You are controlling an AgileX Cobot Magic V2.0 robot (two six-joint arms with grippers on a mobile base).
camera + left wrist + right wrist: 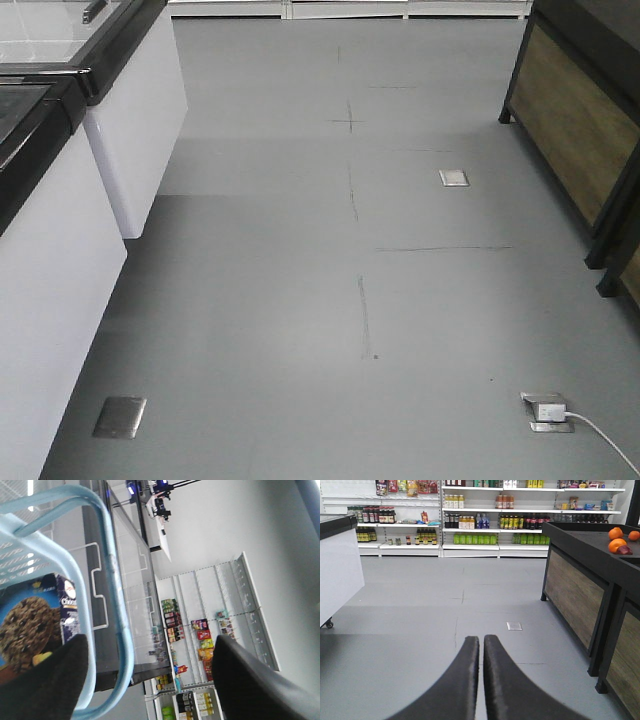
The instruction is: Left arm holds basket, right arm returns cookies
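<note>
2 grippers: L gripper [150, 638] spread astride basket [107, 555] handle, cookies [30, 630] inside; R gripper [481, 639] pressed together.

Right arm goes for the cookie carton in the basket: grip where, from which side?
Probably come down through the open top of the basket and pinch the cookie carton across its thin depth; the basket walls block the sides. The right gripper is shut: open first.
</note>
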